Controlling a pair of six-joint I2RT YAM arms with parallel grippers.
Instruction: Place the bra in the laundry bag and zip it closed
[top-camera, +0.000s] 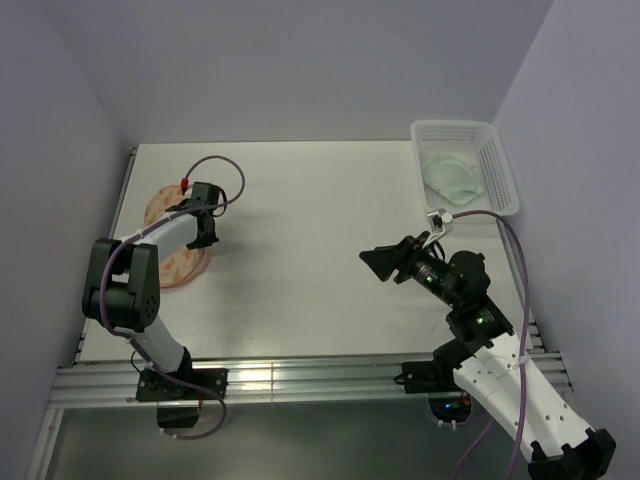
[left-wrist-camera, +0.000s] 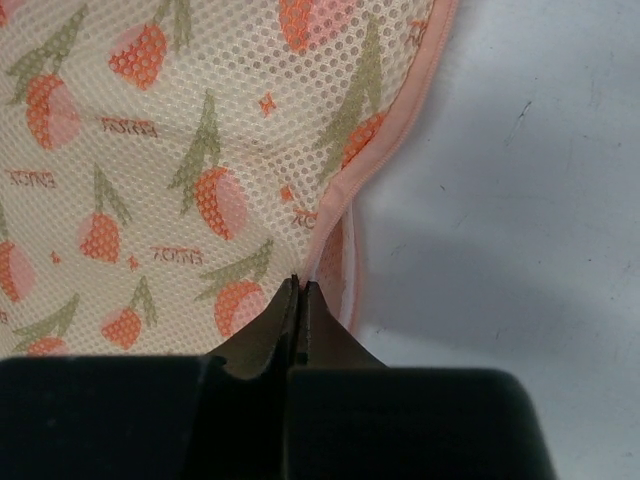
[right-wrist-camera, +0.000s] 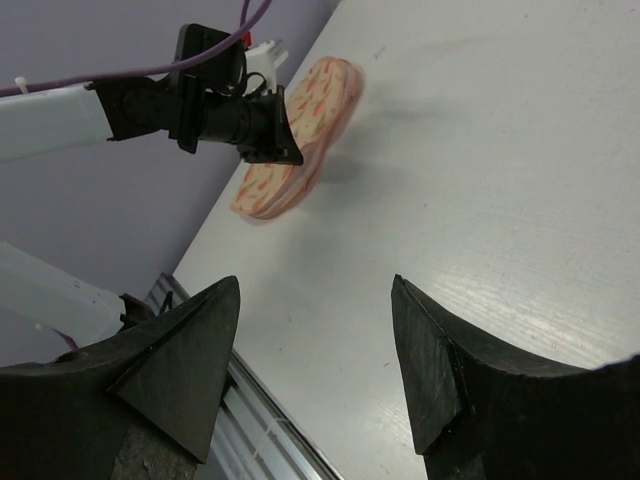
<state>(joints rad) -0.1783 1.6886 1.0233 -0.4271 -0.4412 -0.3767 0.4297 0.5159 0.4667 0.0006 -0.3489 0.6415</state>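
The laundry bag (top-camera: 182, 268) lies closed at the table's left edge, cream-pink with red-orange and green print. In the left wrist view the bag (left-wrist-camera: 180, 150) fills the upper left, its pink zip rim running down to my fingertips. My left gripper (left-wrist-camera: 300, 282) is shut, its tips at the rim, which is pinched between them. From above the left gripper (top-camera: 205, 238) hangs over the bag's right side. The mint-green bra (top-camera: 455, 175) lies in the white basket at the far right. My right gripper (top-camera: 380, 262) is open and empty above the table's right middle, and it also shows in the right wrist view (right-wrist-camera: 315, 285).
The white perforated basket (top-camera: 503, 170) stands at the table's far right corner. Purple walls close in the left, right and back. A metal rail (top-camera: 300, 380) runs along the near edge. The right wrist view shows the bag (right-wrist-camera: 318, 95) and the left gripper (right-wrist-camera: 283, 150) far off.
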